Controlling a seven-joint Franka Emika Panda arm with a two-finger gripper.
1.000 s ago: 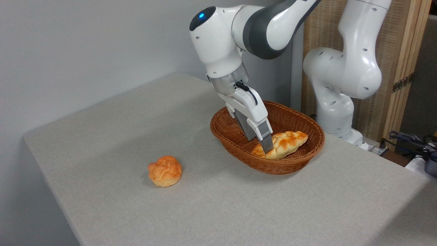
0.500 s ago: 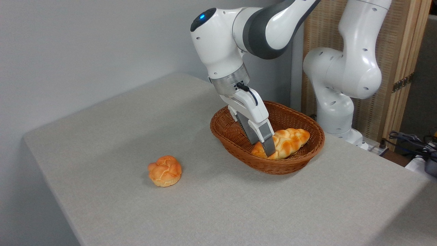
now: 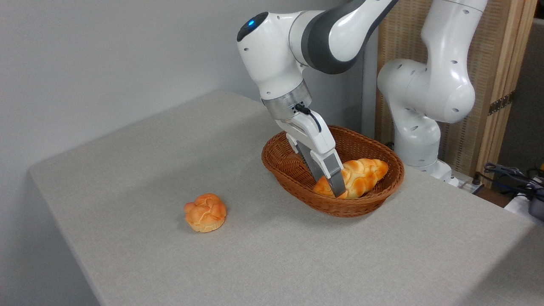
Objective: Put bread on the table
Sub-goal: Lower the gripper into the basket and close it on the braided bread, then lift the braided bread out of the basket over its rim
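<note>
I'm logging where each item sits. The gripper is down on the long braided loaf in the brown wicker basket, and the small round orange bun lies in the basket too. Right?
Not quite. The fixed camera shows the small round orange bun on the grey-beige table, apart from the brown wicker basket. The rest holds: the gripper is down on the long braided loaf in the basket.

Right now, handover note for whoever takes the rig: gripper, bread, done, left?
Gripper: down in the wicker basket, fingers straddling the braided loaf near its left end. Whether they are clamped cannot be told from this view.
Loaf: in the basket, right end tilted up toward the rim.
Round bun: on the table, left of the basket, apart from it.
Done: gripper has reached the loaf.
Left: make sure the grip is closed, lift clear of the rim, set the loaf on bare table, release.
</note>
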